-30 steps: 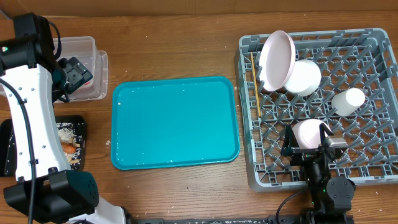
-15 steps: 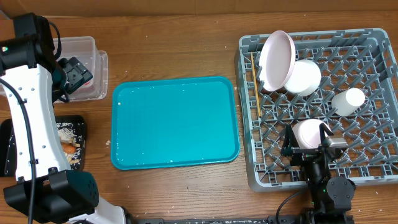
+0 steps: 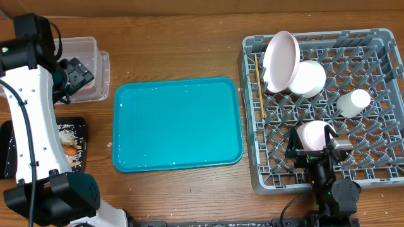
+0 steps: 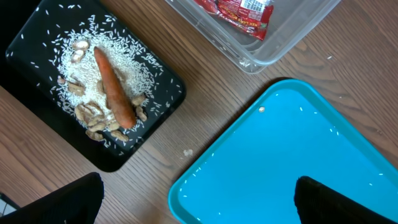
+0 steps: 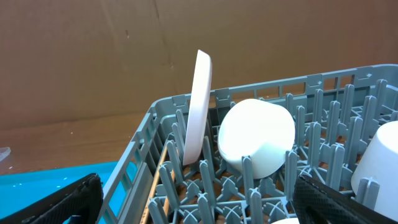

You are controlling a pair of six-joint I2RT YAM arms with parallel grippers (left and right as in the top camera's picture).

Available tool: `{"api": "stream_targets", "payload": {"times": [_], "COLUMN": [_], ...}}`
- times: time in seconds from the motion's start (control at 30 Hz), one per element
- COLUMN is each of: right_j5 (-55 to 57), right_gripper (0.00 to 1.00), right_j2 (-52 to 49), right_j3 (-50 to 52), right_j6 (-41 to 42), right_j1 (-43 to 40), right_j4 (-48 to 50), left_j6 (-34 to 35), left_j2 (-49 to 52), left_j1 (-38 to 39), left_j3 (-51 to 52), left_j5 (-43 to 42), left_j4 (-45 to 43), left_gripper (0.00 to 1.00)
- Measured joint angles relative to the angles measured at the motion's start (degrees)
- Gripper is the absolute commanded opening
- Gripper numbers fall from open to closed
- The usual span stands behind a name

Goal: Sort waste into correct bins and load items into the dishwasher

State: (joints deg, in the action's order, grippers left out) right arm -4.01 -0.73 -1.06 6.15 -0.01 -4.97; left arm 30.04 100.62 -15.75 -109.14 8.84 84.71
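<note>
The grey dish rack holds a large white plate on edge, a white bowl, a small cup, a small plate and chopsticks. My right gripper is open and empty over the rack's near side; its wrist view shows the large plate, bowl, cup and chopsticks. My left gripper is open and empty above the clear tub. The tub holds the red wrapper. The black tray holds the carrot stick and rice. The paper ball is not in view.
The teal tray lies mid-table between the bins and the rack, with a few rice grains on it; it also shows in the left wrist view. A cardboard wall stands behind the table. The black tray lies at the left edge.
</note>
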Motion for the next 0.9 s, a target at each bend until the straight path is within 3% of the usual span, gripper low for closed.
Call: {"api": "stream_targets", "payload": {"times": [0.23, 0.4, 0.7, 0.9], "right_j5": [0.0, 0.0, 0.0, 0.0], "right_gripper": [1.0, 1.0, 1.0, 1.0], "right_j2": [0.0, 0.0, 0.0, 0.0], "right_j3": [0.0, 0.0, 0.0, 0.0], "right_j6": [0.0, 0.0, 0.0, 0.0], "right_j1": [0.0, 0.0, 0.0, 0.0], "right_j4": [0.0, 0.0, 0.0, 0.0], "left_j6": [-2.8, -3.7, -11.3, -16.9], "left_j2": [-3.0, -11.7, -28.9, -41.5], "left_j1": [1.7, 3.8, 13.9, 15.0], "left_j3": [0.3, 6.6, 38.9, 62.2], "left_j5": [1.7, 0.9, -2.0, -9.2], "left_j4": [2.5, -4.6, -36.9, -59.0], "left_gripper": [1.0, 1.0, 1.0, 1.0]}}
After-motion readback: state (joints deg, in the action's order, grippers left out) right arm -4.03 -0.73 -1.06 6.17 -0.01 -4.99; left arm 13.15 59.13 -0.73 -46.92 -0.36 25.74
